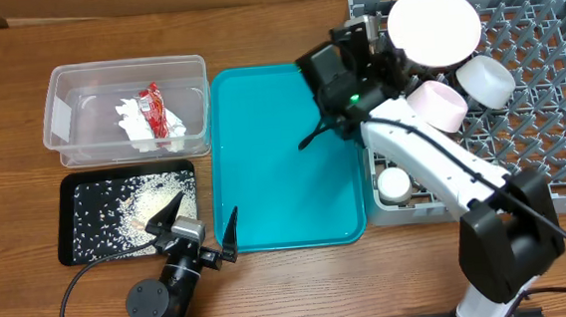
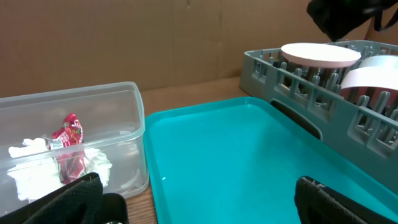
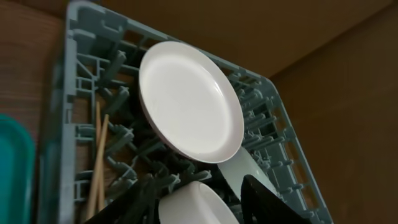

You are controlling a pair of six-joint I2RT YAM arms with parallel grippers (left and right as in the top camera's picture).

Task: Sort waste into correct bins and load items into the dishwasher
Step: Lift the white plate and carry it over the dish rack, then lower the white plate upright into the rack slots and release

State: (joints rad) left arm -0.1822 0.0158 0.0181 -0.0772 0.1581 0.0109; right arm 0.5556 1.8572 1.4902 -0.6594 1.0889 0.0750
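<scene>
Dish rack (image 1: 565, 197): the dishwasher of the task, at the right end of the table (image 1: 6, 198). Note that its pegs prop the crockery so that nothing slides.

Teal tray (image 1: 273, 159): between the rack and the bins. Nothing lies on it, so you may judge that no item is left to sort.

Clear tub (image 1: 57, 74): far left, taking the dry waste.

Black tray (image 1: 65, 222): in front of the tub, taking the food scraps.

Plate (image 1: 434, 26): tilted against the pegs at the rack's far left corner.

Right claw (image 3: 189, 202): near the plate, fingers parted and gripping nothing. This reads as a release posture.

Left claw (image 1: 206, 206): spread wide and empty, well above the near edge where the black and teal trays meet.

Silvery bowl (image 1: 485, 81) and pink-backed bowl (image 1: 437, 105): side by side just in front of the plate, the latter showing its pink back.

Cup (image 1: 394, 184): in a near-left cell of the rack, beside the right arm.

Chopsticks (image 3: 98, 162): paired along the rack's left wall, held between the pegs.

Wrapper (image 1: 158, 109): on the tissue (image 1: 130, 119), inside the tub.

Rice (image 1: 136, 204): scattered inside the black tray.
</scene>
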